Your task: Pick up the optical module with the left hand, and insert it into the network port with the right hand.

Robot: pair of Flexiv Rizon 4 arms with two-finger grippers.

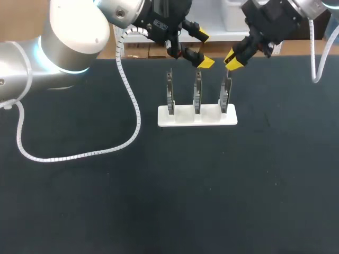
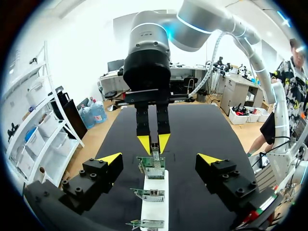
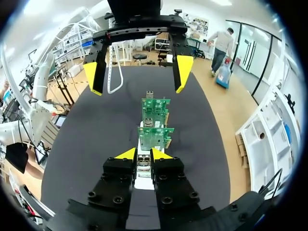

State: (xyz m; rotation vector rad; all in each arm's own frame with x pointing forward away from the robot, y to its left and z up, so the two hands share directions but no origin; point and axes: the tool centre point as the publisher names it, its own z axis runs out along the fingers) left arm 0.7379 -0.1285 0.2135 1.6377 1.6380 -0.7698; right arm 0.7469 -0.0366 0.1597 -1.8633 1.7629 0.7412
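Note:
A white holder (image 1: 180,117) carries three upright green circuit boards with network ports. My right gripper (image 1: 232,59) hangs just above the rightmost board (image 1: 225,94), shut on a small silver optical module (image 3: 143,161). In the left wrist view that module (image 2: 155,150) sits between the right arm's yellow tips, at the top edge of the farthest board (image 2: 150,169). My left gripper (image 1: 204,48) hovers behind and above the middle board (image 1: 197,95); it is wide open and holds nothing (image 2: 160,159). In the right wrist view the left gripper (image 3: 137,74) straddles the far end of the board row.
The left arm's white coiled cable (image 1: 132,106) droops over the dark table left of the holder. Dark tabletop (image 1: 201,190) stretches out in front of the holder.

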